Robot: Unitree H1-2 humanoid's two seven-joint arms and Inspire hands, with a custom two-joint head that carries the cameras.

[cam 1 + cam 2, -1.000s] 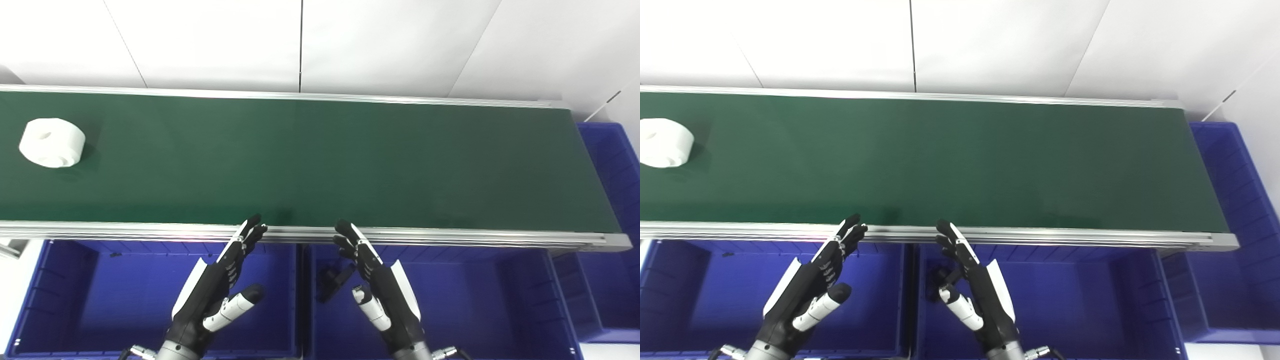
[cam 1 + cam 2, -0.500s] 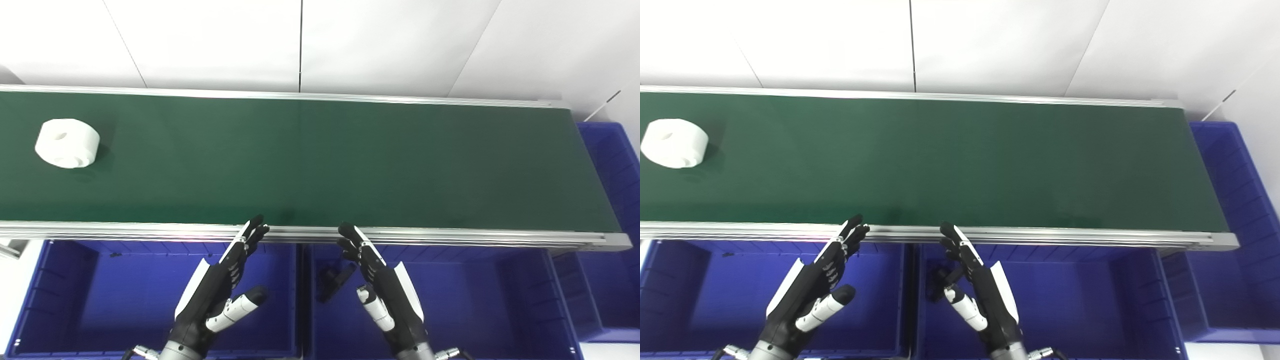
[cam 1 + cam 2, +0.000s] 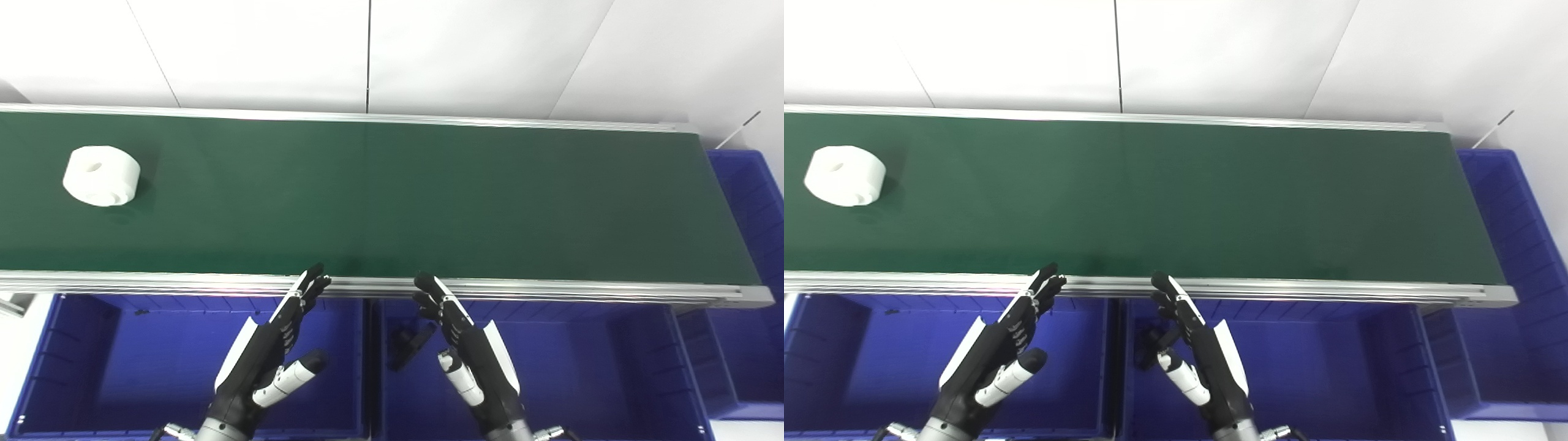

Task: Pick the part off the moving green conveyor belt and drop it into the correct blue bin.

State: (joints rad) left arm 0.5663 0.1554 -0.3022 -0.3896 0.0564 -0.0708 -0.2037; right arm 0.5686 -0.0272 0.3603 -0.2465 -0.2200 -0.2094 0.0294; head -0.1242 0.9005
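Belt (image 3: pixel 398 196) seen matt green; rails (image 3: pixel 551 289) brushed metal; bins (image 3: pixel 153 367) glossy blue plastic; part (image 3: pixel 101 176) matt white.

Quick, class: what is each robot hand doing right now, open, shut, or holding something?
Left hand: open, holding nothing, above a blue bin.
Right hand: open, holding nothing.
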